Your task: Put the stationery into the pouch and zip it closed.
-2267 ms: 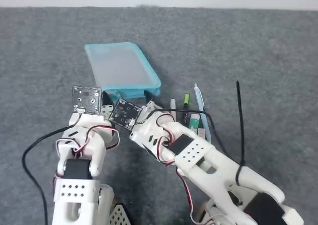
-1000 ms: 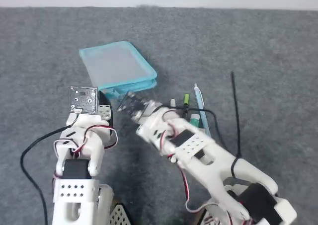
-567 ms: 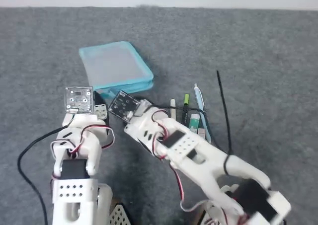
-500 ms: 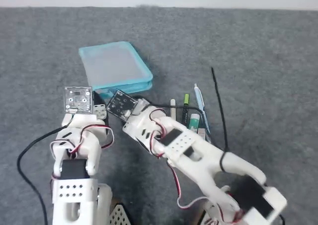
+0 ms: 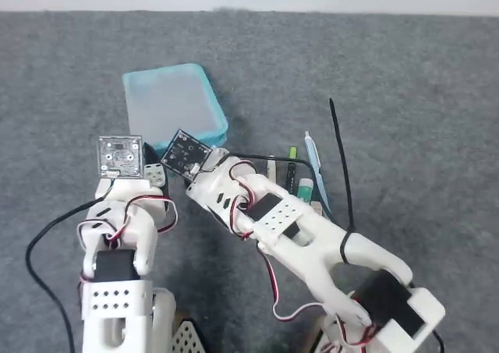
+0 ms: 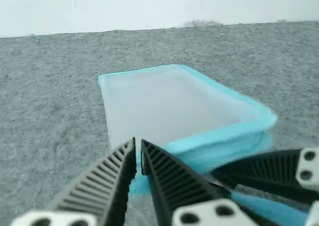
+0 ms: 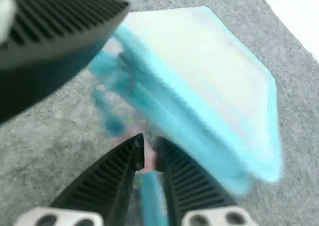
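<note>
beside the right arm (image 5: 312, 236) a row of pens (image 5: 291, 166) lies on the grey surface (image 5: 413, 88), long axes pointing away from the robot. the left claw (image 6: 138, 145) is pressed together on nothing, short of the pouch's (image 5: 168, 104) near blue edge, and the right claw (image 7: 148, 142) pinches that same edge just beside it. the pouch lies flat, long axis running away from the arms, leaning slightly left.

Flat turquoise pouch (image 5: 171, 104), pens (image 5: 313, 153) nearby
</note>
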